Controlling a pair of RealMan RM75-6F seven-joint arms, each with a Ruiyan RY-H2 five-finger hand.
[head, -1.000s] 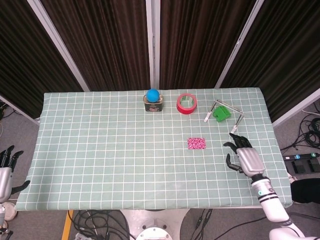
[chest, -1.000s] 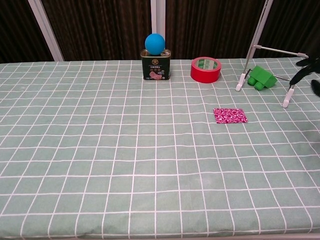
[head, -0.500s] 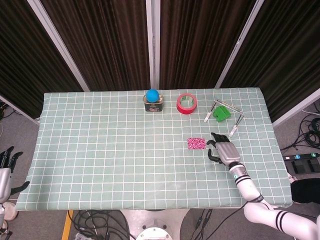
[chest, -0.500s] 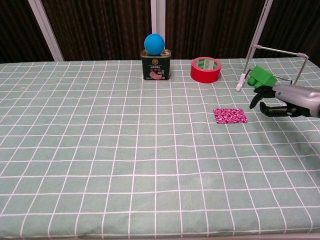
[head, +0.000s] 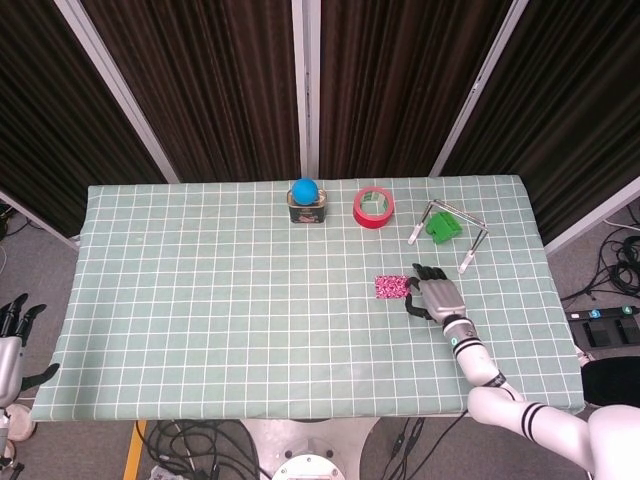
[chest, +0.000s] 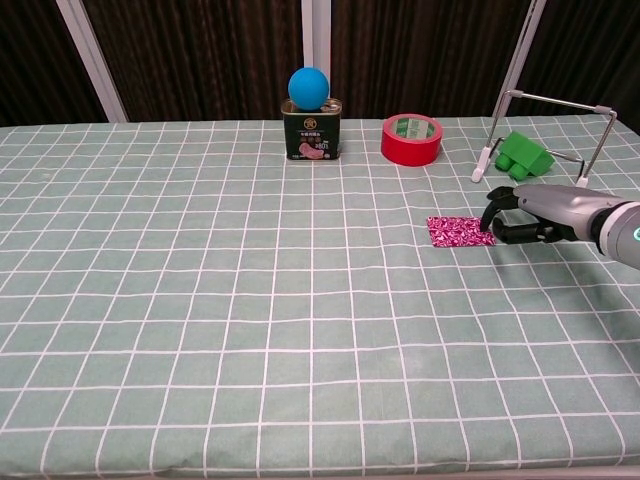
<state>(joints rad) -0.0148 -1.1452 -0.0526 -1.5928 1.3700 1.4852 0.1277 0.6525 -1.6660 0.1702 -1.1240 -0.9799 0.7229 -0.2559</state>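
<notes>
A small pink patterned pad (head: 392, 287) (chest: 459, 231) lies flat on the green checked tablecloth (head: 220, 300). My right hand (head: 435, 296) (chest: 530, 213) hovers low at its right edge, fingers spread and curved toward it, holding nothing; whether the fingertips touch the pad I cannot tell. My left hand (head: 12, 335) hangs off the table's left edge with its fingers apart, empty, far from every object.
A blue ball (head: 305, 189) (chest: 309, 87) sits on a dark tin (head: 307, 211) (chest: 312, 131) at the back. Beside it lies a red tape roll (head: 373, 207) (chest: 411, 139). A green block (head: 439, 228) (chest: 525, 155) sits under a thin metal frame (head: 452, 216) (chest: 556, 102) at the back right.
My right hand has swept left from the table's right side to the pink pad's right edge. The left hand has stayed still.
</notes>
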